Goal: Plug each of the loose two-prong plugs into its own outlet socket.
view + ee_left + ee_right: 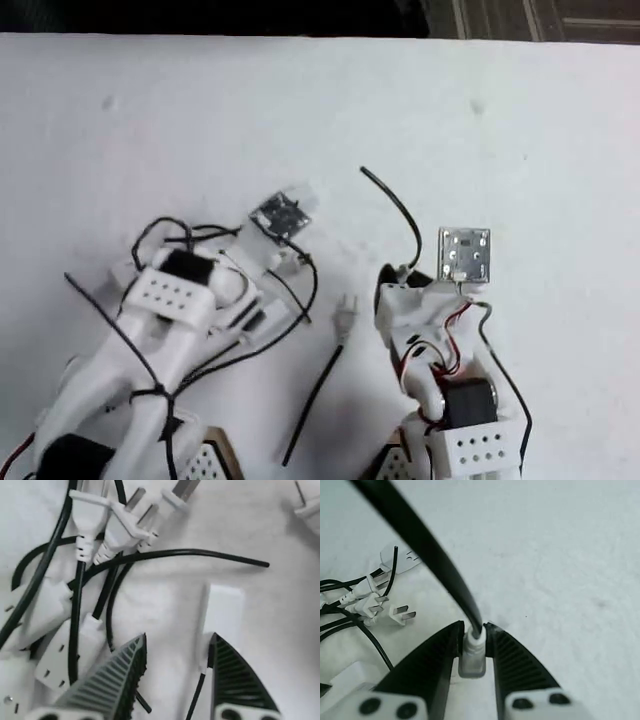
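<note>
White plug (pixel 472 652) with a black cable (pixel 427 550) is clamped tight between the fingers of your right gripper (pixel 474 630). It is on the right half of the tabletop (pixel 520 120), toward the near edge, just beside the arm's own silver camera board (pixel 465 255). Your left gripper (pixel 177 647) stands with its fingers spread apart, low above the tabletop on the left half, near a bunch of white plugs (pixel 125 525) and black cords (pixel 75 605). You can see a white outlet socket (pixel 281 215) on the far side of that bunch. One loose plug (pixel 345 318) lies alone between both arms, its cord running toward the near edge
</note>
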Motion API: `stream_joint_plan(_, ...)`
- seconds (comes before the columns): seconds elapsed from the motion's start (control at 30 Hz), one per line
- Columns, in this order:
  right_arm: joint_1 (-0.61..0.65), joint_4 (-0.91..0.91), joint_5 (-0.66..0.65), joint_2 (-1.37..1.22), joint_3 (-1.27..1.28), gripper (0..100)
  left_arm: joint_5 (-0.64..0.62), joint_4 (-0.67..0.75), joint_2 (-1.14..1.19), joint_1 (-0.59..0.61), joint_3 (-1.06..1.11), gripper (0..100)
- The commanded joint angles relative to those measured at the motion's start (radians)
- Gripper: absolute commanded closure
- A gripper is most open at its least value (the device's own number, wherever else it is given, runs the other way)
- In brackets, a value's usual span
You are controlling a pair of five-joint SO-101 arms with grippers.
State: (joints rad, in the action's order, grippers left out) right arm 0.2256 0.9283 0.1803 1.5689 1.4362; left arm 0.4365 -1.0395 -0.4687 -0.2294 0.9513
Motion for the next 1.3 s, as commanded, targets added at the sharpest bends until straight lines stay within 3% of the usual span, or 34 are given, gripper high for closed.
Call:
stream_joint_plan(0.0,0.004,-0.019,-0.002,0.010,-0.008,98.1,-0.011,0.112,-0.008,-0.004,0.058,75)
stream_joint_plan(0.5,0.004,-0.019,-0.002,0.010,-0.008,98.1,-0.008,0.175,-0.007,0.108,0.063,73)
stream_joint_plan(0.73,0.004,-0.018,-0.002,0.010,-0.008,98.1,-0.008,0.166,-0.008,0.254,-0.038,73)
stream_joint_plan(0.9,0.005,-0.019,-0.002,0.010,-0.008,98.1,0.064,0.008,-0.016,0.277,-0.143,73)
stream_joint_plan(1.13,0.005,-0.019,-0.002,0.010,-0.008,98.1,0.066,-0.236,-0.018,0.183,-0.261,73)
stream_joint_plan(1.27,0.012,-0.016,-0.002,0.010,-0.009,98.1,0.066,-0.311,-0.082,0.185,-0.319,82)
